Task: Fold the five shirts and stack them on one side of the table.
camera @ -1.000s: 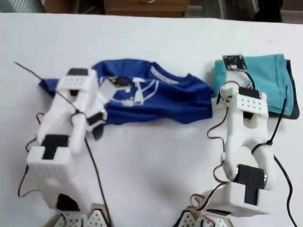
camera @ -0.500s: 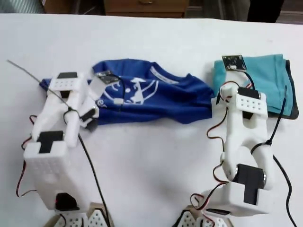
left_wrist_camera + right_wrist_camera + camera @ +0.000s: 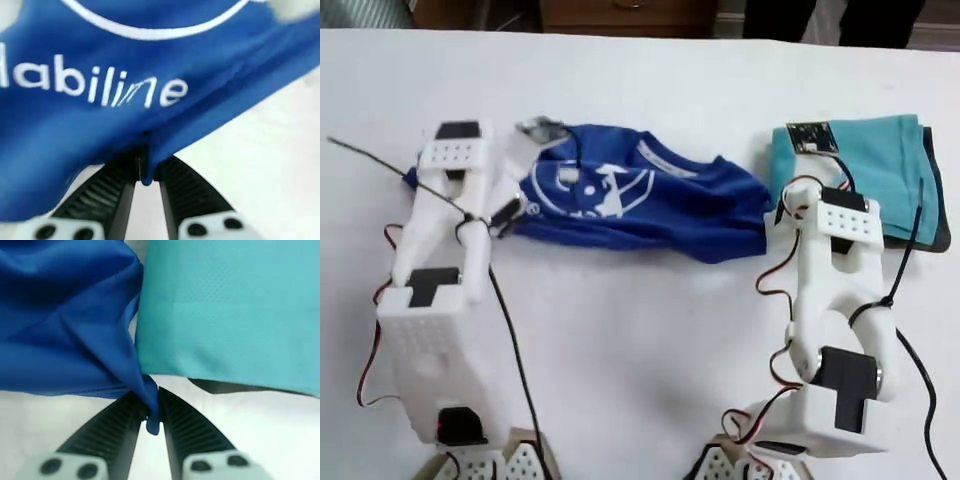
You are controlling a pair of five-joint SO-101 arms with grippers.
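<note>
a dark garment [image 3: 942, 218] is mostly hidden under the teal shirt [image 3: 880, 165]; the left arm [image 3: 448, 215] partly covers the blue shirt [image 3: 650, 205].

Blue shirt [image 3: 650, 200], soft matt cloth; teal shirt [image 3: 230, 310], finely dimpled matt knit; left gripper [image 3: 146, 167] and right gripper [image 3: 149, 401], black ribbed plastic; table [image 3: 640, 330], smooth matt white.

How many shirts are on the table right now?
2 clearly: a blue shirt spread out in the middle, and a folded teal shirt beside it. A dark layer under the teal one may hide more.
</note>
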